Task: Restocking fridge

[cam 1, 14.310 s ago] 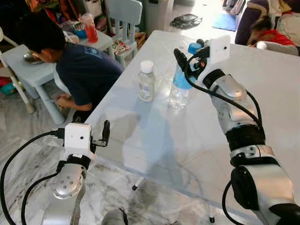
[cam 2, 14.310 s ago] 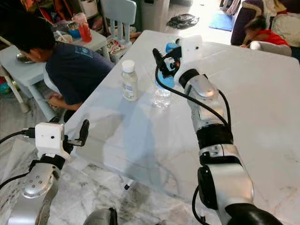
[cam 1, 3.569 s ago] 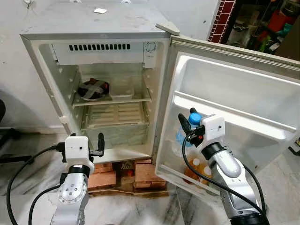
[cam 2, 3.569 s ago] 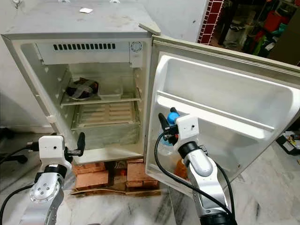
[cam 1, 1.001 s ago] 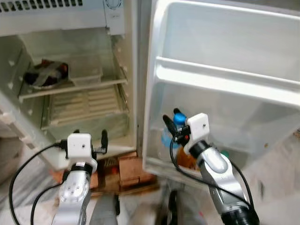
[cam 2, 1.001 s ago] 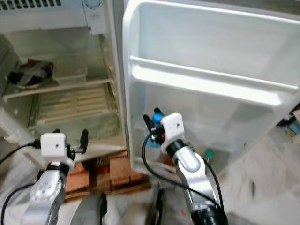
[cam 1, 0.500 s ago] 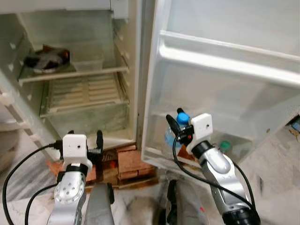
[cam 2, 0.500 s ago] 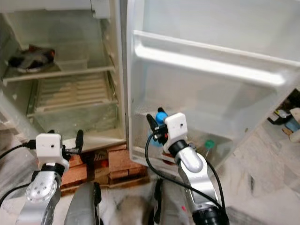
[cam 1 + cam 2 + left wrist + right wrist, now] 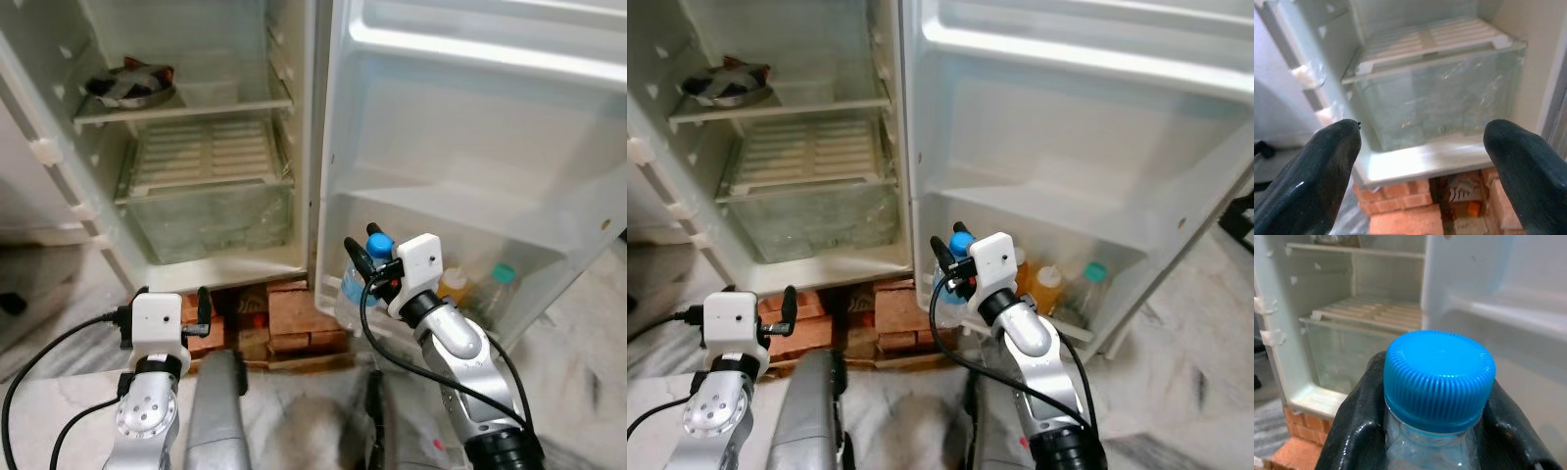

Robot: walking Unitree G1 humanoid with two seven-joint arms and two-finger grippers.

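My right gripper (image 9: 374, 264) is shut on a clear water bottle with a blue cap (image 9: 378, 242); the cap (image 9: 1440, 380) sits between its black fingers (image 9: 1352, 431). The bottle (image 9: 351, 288) hangs at the near left corner of the open fridge door's bottom shelf (image 9: 460, 235), just outside it. That shelf holds two orange-drink bottles (image 9: 452, 285) and a green-capped bottle (image 9: 498, 286). My left gripper (image 9: 201, 304) is open, low in front of the fridge body, facing the crisper drawer (image 9: 1440, 98).
The fridge (image 9: 186, 147) stands open on red bricks (image 9: 294, 313). A dark bundle (image 9: 127, 83) lies on its upper shelf, and a slatted cover (image 9: 201, 152) tops the crisper. The door's upper shelf rail (image 9: 490, 54) runs above. Marble floor (image 9: 588, 372) lies to the right.
The camera has dropped and tilted down, so the fridge looks higher and the door's bottom shelf and its bottles show more fully. The bottle stays in my right gripper beside that shelf.
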